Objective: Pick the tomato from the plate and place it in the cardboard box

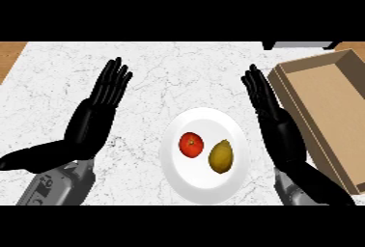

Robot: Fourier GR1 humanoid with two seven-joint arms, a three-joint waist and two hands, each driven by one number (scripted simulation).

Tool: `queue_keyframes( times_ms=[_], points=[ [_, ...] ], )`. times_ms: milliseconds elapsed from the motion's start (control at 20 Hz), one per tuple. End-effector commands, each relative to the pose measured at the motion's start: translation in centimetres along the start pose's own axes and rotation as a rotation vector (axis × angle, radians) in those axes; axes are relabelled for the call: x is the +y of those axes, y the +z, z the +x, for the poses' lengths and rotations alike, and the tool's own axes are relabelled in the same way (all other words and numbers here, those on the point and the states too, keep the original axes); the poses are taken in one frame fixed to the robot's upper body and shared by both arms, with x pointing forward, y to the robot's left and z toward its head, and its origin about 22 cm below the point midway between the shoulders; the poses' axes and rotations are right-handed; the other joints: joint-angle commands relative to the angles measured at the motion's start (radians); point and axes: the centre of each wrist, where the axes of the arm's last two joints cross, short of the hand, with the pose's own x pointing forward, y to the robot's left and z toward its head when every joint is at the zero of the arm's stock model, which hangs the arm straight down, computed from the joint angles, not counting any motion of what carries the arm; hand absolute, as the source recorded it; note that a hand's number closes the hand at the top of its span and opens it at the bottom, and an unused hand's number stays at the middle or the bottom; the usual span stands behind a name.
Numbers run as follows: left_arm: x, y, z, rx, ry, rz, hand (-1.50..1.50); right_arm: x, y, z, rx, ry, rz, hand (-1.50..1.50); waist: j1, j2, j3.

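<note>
A red tomato [191,144] lies on a white plate [203,188] at the counter's middle, left of a yellow-green lemon-like fruit [221,156]. An open cardboard box [328,91] stands at the right edge, tilted, with nothing visible inside. My right hand [274,123] is open, fingers straight and pointing away, between the plate and the box, touching neither the tomato nor the fruit. My left hand [92,120] is open too, fingers up, left of the plate.
The counter [178,67] is white marble, with a wooden strip [10,55] at the far left. A dark and grey object [299,45] shows at the top right edge, behind the box.
</note>
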Motion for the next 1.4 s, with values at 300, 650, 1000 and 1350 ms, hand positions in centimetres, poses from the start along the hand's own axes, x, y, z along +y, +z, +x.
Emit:
queue_keyframes(
  times_ms=[300,650,1000,1350],
  points=[
    [8.0,3.2,-0.7,0.242,-0.413,0.050,0.00,-8.0,5.4,-0.8,0.350,0.637,-0.432,-1.50,-0.104,-0.035,-0.016],
    [8.6,3.9,-0.9,0.296,-0.450,0.002,0.00,-3.4,8.4,2.3,0.369,0.842,-0.453,-1.50,-0.047,-0.033,-0.006],
    [7.7,3.4,-0.4,0.272,-0.454,-0.057,0.00,0.7,8.1,5.7,0.537,1.050,-0.259,-1.50,-0.006,-0.029,-0.005],
    [8.3,2.1,-0.1,0.241,-0.461,-0.074,0.00,6.6,5.4,5.9,0.834,1.179,0.016,-1.50,0.037,-0.014,-0.005]
  ],
)
